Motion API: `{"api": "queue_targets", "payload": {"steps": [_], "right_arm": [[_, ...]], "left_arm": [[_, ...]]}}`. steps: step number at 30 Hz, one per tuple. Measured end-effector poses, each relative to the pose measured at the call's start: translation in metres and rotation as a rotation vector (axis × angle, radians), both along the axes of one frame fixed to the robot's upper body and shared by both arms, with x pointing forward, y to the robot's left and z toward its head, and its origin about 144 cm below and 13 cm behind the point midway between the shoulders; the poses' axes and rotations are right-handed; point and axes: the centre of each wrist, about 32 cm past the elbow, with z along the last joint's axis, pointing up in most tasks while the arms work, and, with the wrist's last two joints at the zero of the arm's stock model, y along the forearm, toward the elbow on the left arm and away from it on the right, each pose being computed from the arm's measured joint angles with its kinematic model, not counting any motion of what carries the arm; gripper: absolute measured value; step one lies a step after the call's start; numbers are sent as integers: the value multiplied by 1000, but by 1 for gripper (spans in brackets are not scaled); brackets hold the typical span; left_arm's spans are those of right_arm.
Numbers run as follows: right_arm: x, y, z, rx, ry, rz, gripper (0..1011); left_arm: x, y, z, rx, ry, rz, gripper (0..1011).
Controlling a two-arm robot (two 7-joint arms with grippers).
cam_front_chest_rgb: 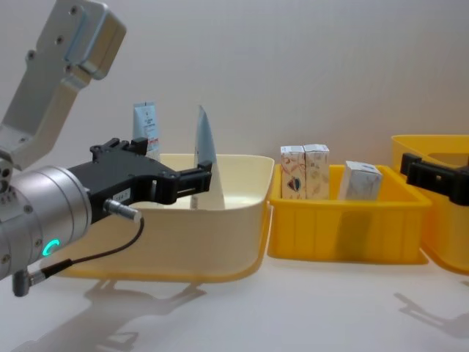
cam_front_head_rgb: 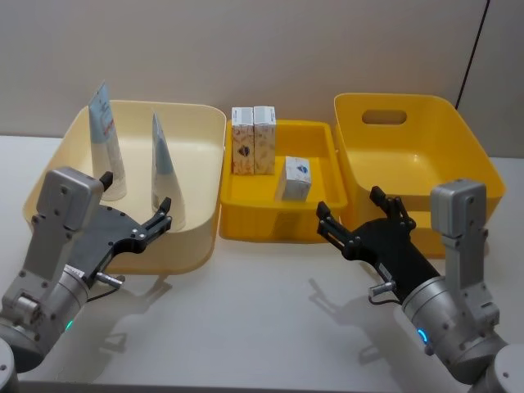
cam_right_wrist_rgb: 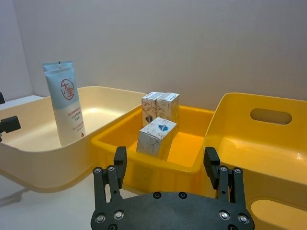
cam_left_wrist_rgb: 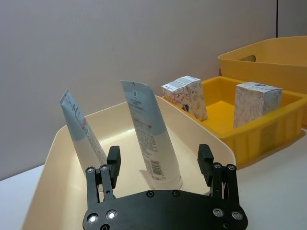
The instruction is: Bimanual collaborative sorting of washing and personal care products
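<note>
Two pale blue-and-white tubes stand upright in the cream bin on the left. In the small yellow tray in the middle, two white cartons stand side by side at the back and a third carton stands nearer. My left gripper hangs open at the cream bin's front rim, facing the tubes and holding nothing. My right gripper is open and empty in front of the tray's right end, facing the cartons.
A large yellow bin with a handle slot stands at the right, with nothing inside. The three containers sit in a row along the back of the white table. A plain wall rises behind them.
</note>
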Motion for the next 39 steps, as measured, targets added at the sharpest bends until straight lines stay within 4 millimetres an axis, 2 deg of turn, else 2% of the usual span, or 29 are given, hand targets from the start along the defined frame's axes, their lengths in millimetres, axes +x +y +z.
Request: {"api": "queue_targets", "payload": {"steps": [39], "right_arm": [[0, 0, 0, 0, 0, 0, 998]], "left_arm": [[0, 0, 0, 0, 0, 0, 1002]]}}
